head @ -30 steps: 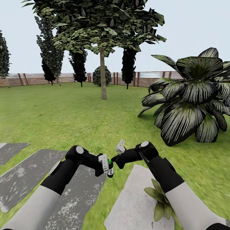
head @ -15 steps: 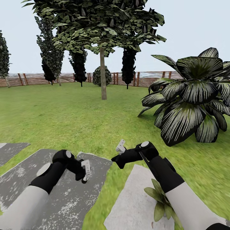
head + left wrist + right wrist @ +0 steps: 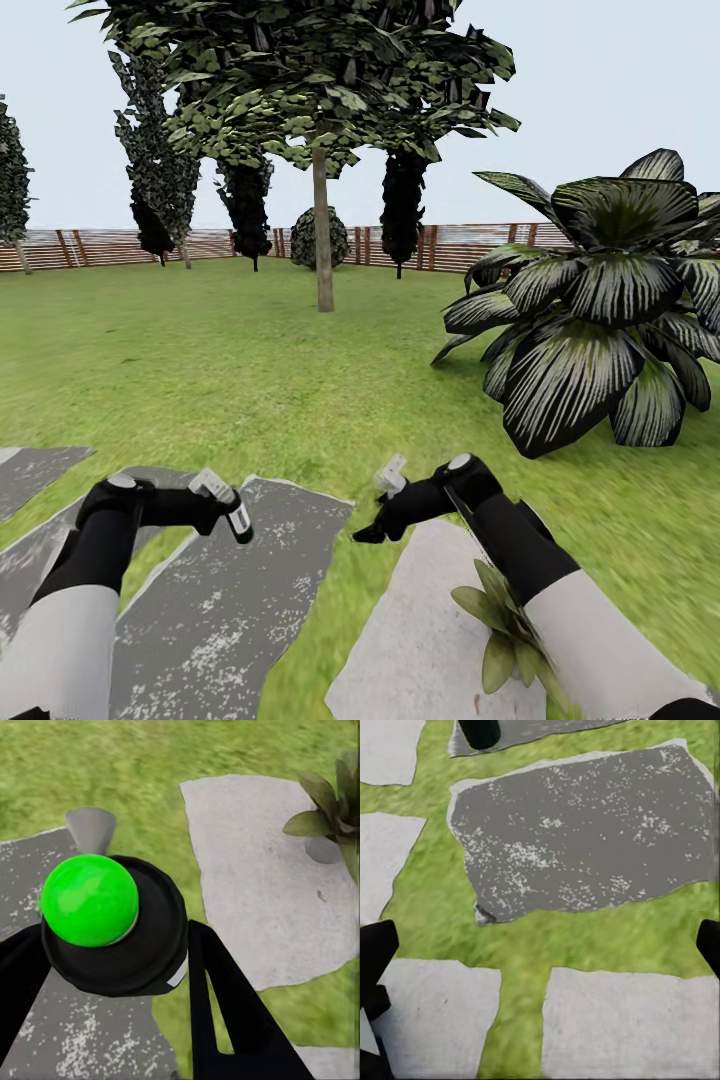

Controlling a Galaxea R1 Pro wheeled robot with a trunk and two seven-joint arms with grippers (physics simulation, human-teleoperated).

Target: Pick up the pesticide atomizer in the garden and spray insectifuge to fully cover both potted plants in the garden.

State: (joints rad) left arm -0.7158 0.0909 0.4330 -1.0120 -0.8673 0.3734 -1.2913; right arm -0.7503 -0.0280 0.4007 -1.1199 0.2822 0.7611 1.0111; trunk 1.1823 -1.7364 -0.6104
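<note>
Nearest, on the pale slab's right edge, one potted plant (image 3: pixel 500 625) shows smooth pointed leaves, seemingly unsprayed. Over the rough grey slab, the left tool (image 3: pixel 228 507) is clamped on the atomizer (image 3: pixel 112 922), black with a glossy green knob. The right tool (image 3: pixel 378 510) spreads wide, empty. Spraying remains.

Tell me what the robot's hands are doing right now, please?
Left gripper shut on atomizer. Right gripper open over paving slabs. One potted plant under right arm, partly hidden.
</note>
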